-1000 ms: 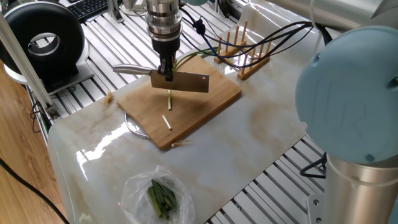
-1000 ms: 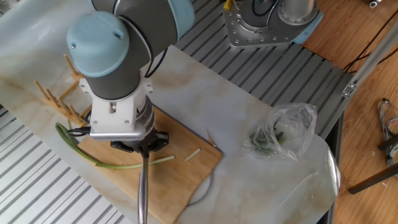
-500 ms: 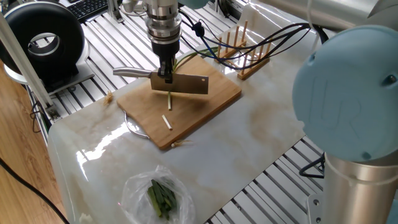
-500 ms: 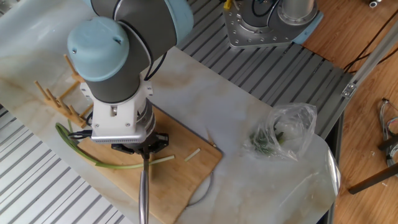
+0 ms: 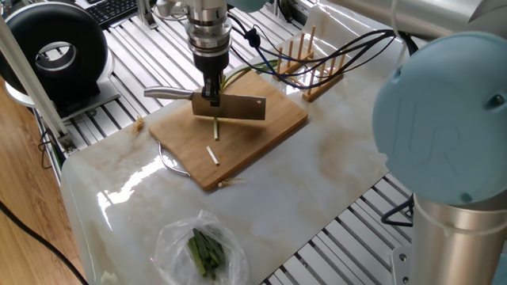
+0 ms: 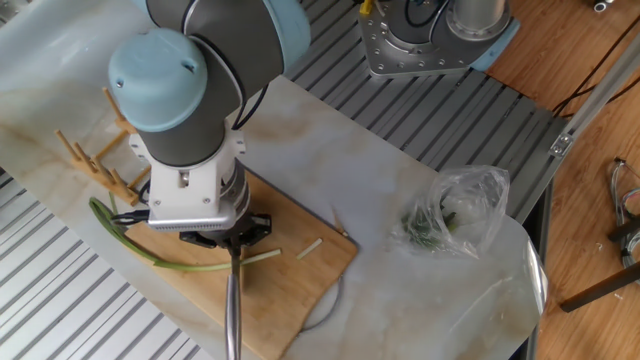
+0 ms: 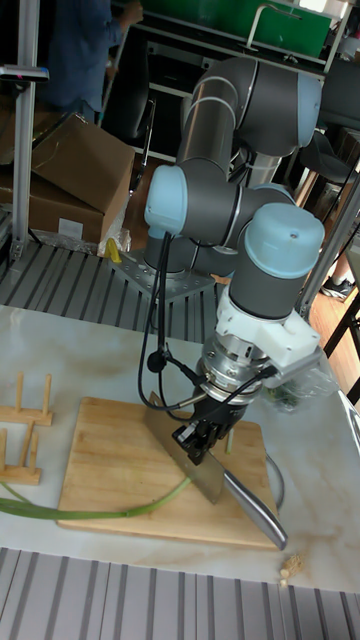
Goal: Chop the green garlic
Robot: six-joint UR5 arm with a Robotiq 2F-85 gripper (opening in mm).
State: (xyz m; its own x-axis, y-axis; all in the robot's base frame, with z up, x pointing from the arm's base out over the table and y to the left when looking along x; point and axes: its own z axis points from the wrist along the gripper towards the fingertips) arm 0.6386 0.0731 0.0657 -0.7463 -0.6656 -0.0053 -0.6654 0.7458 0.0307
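Gripping a knife, the gripper holds its blade on the garlic at the board's middle; one cut stick lies nearer the front edge, the blade about as low as a second ago. From the other side, a bag sits near the counter's corner. The tall view shows a rack by the board's left edge.
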